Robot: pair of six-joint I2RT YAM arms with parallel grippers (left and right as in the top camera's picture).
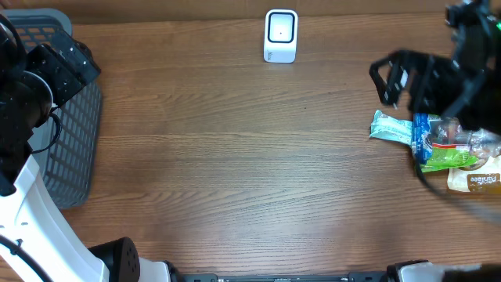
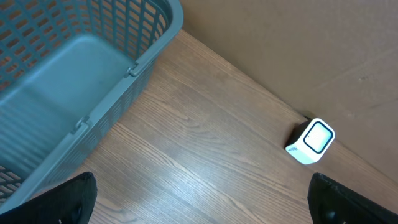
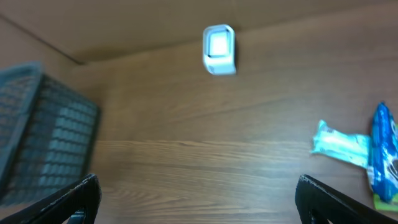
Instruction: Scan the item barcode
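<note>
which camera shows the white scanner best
Left wrist view: the white scanner is sharp and largest there, its window and side both clear. Overhead shows it small, from above. Right wrist shows it blurred.

On the bench [image 1: 235,157], a basket [image 1: 74,149] sits at the far left edge, a scanner [image 1: 280,35] stands at the back near the middle, and overlapping packets [image 1: 438,145] lie at the right edge, well apart from both.
</note>
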